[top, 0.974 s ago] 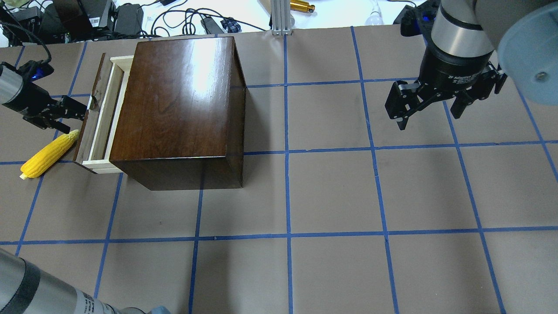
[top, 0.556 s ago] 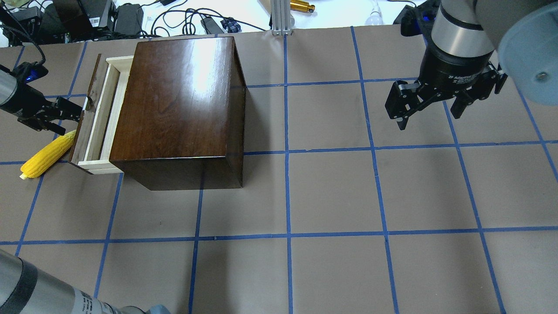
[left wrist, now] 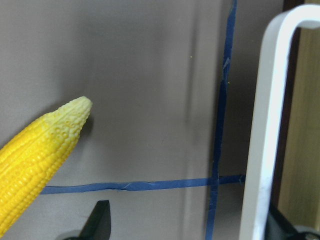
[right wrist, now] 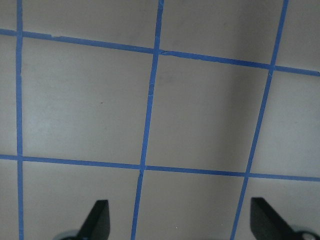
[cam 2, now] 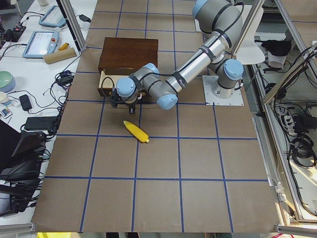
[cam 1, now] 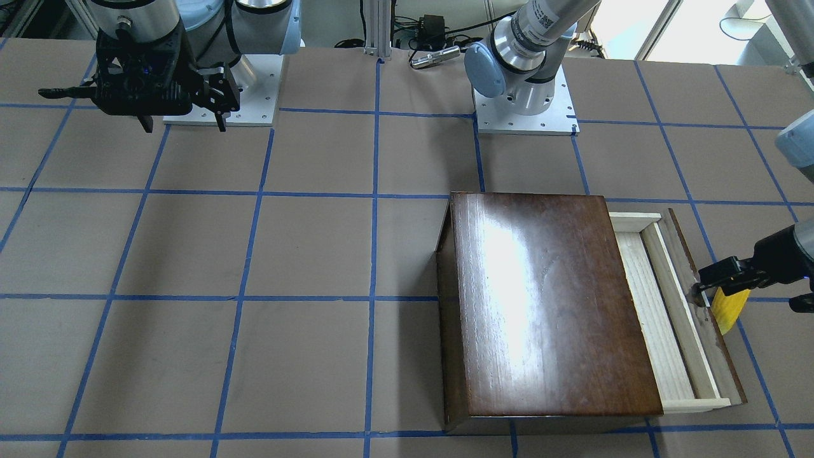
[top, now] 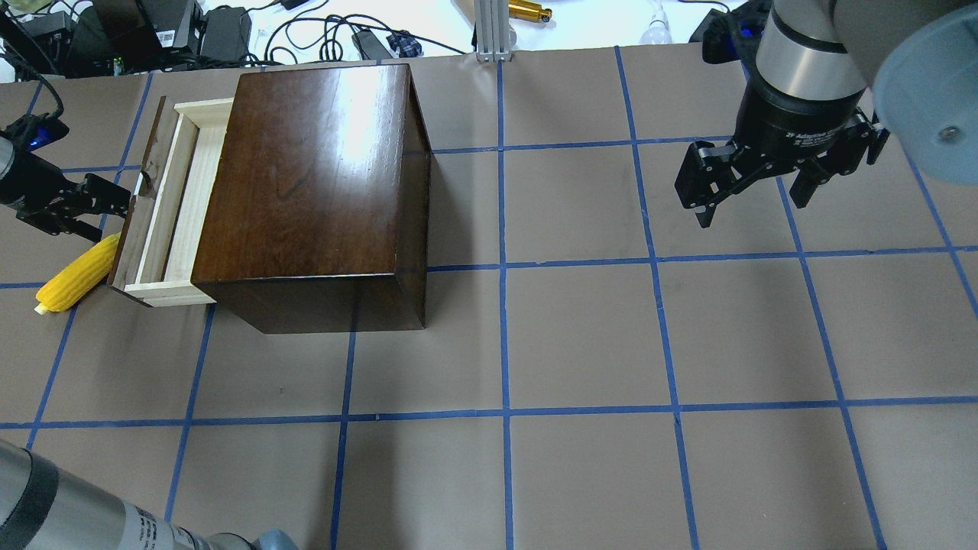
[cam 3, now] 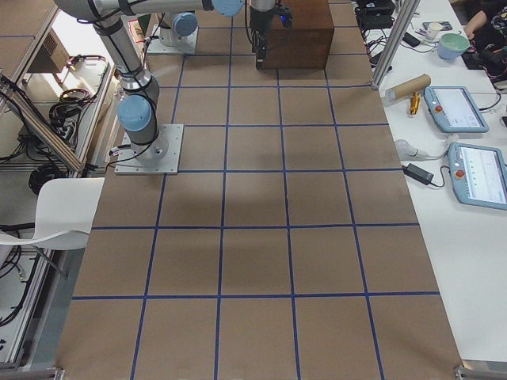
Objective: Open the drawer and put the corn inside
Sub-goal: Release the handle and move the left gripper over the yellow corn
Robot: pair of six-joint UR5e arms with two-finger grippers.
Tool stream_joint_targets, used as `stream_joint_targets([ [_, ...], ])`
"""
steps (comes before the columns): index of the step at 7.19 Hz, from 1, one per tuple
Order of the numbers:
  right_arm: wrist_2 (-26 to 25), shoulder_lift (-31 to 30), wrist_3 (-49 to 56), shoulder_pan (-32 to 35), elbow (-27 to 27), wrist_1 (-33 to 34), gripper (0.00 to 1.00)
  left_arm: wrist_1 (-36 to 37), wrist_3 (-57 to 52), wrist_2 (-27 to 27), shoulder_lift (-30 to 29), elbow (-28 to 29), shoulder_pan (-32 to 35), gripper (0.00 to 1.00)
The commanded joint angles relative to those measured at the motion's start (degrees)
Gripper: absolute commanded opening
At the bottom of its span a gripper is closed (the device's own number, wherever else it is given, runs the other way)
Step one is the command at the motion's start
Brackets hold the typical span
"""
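The glossy dark-brown box stands at the table's left. Its drawer is pulled partly out to the left and its pale wood inside shows empty. My left gripper is at the drawer's dark front panel. Its jaws stand wide apart, with the metal handle between them, close to one finger. The yellow corn lies on the table just left of the drawer front, below the gripper. It also shows in the left wrist view. My right gripper hangs open and empty at the far right.
Blue tape lines grid the brown table. Cables, power bricks and an aluminium post lie beyond the far edge. The left arm's forearm crosses the near left corner.
The drawer has slid further out to the left, and my left gripper has moved left with it. The drawer front now overlaps the corn's tip. The right arm has not moved.
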State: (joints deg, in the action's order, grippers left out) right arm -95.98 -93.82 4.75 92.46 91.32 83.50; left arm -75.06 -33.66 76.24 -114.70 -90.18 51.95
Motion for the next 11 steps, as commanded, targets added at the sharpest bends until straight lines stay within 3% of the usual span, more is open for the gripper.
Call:
stream_joint_targets([
  [1, 0.0, 0.0, 0.0, 0.0, 0.0, 0.0, 1.0, 0.0, 0.0, 0.0, 0.0, 0.0, -0.6, 1.0],
  [5, 0.0, 0.0, 0.0, 0.0, 0.0, 0.0, 1.0, -0.3, 0.3, 0.1, 1.9, 0.3, -0.5, 1.0],
  [6, -0.1, 0.0, 0.0, 0.0, 0.0, 0.0, 1.0, -1.7, 0.3, 1.3, 2.2, 2.9, -0.6, 1.0],
  [8, 0.0, 0.0, 0.0, 0.0, 0.0, 0.0, 1.0, -5.0, -0.1, 7.7, 1.1, 7.9, -0.6, 1.0],
  [10, 0.0, 0.0, 0.0, 0.0, 0.0, 0.0, 1.0, -4.0, -4.6, 16.1, -0.1, 8.5, -0.7, 1.0],
  [11, 0.0, 0.0, 0.1, 0.0, 0.0, 0.0, 1.0, -0.3, -6.4, 16.3, -1.0, 7.6, -0.7, 1.0],
])
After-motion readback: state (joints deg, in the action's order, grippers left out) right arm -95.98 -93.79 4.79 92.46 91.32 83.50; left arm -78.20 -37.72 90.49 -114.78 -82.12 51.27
